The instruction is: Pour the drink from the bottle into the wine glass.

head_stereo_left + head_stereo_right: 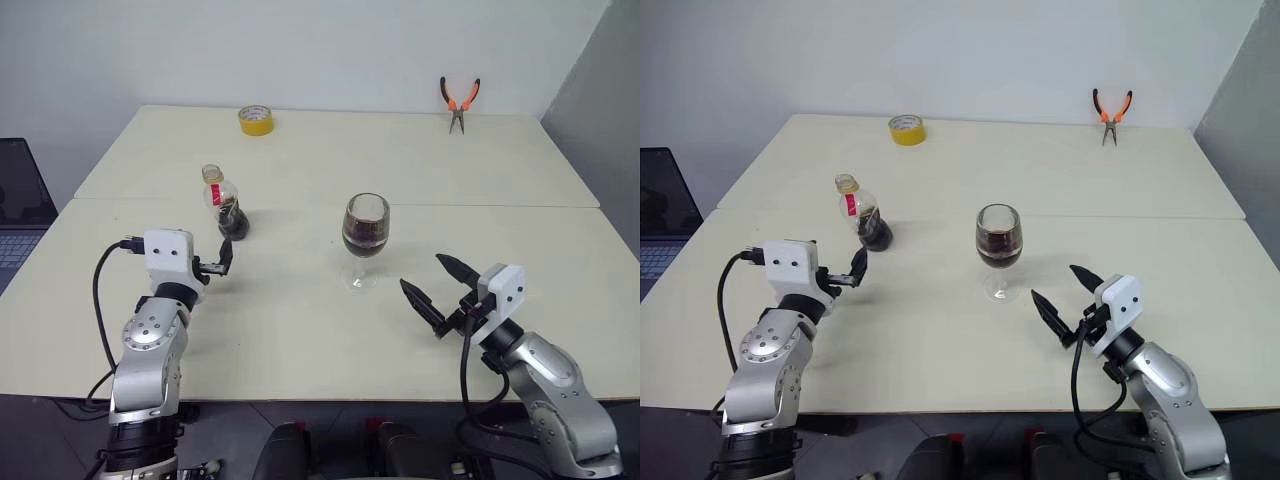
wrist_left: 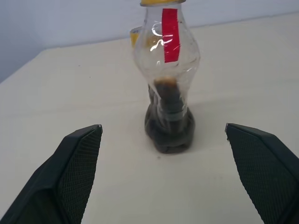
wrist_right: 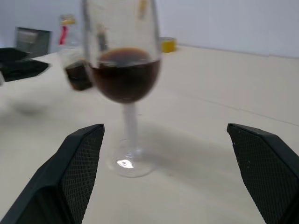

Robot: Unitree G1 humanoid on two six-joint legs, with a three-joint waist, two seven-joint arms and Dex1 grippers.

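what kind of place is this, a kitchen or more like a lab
More like a lab or workshop room, probably. Two plain cream tables stand pushed together against a bare white wall, with orange-handled pliers and a roll of yellow tape at the far edge, and a laptop beside them.

Silver-grey jointed arms, white wrist blocks, looping black cables, black mesh-textured pincer fingers (image 2: 74,172)

A wine glass (image 1: 999,243) half full of dark drink (image 1: 998,246) stands mid-table (image 1: 1040,180). The bottle (image 1: 864,214) stands at its nine o'clock; a tape roll (image 1: 907,128) at eleven, orange pliers (image 1: 1111,113) at one.
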